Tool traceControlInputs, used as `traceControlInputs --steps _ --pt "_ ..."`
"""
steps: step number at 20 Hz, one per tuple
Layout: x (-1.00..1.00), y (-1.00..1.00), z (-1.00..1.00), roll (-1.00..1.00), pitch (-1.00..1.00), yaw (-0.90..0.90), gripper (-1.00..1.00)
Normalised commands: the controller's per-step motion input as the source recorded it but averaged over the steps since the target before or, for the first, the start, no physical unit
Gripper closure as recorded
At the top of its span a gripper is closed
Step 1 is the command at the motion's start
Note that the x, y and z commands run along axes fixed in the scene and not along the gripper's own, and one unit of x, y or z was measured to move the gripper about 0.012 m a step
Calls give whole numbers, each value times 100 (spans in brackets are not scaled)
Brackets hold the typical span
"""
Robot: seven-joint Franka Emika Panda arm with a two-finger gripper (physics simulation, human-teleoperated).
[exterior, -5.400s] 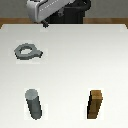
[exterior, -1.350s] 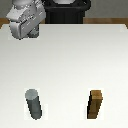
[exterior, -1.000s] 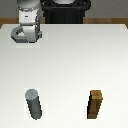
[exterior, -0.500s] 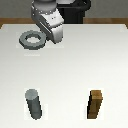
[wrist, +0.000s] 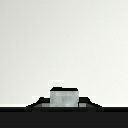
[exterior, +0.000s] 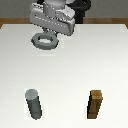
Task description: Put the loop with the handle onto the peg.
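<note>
One gray loop with the handle point(exterior: 45, 40) being held aloft by its tab in the closed gripper point(exterior: 54, 33), above the white table point(exterior: 65, 75), well apart from the upright peg point(exterior: 34, 104), brown block point(exterior: 95, 104) standing to the exterior view's right.

A brown wooden block point(exterior: 95, 104) stands upright on the white table point(exterior: 107, 60), a narrow rectangular piece taller than it is wide, with a darker side face and a lighter front face. It sits near the table's front edge, toward the exterior view's right. Behind the table's far edge, well apart from the block, a dark background strip point(exterior: 105, 15) runs across. The wrist view shows pale table surface point(wrist: 64, 40) beyond the gripper and the loop's gray tab.
</note>
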Motion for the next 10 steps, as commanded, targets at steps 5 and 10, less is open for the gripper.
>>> traceControlInputs --steps 5,10 --pt "0 -60 20 0 0 0 100" --pt "0 0 80 0 0 0 100"
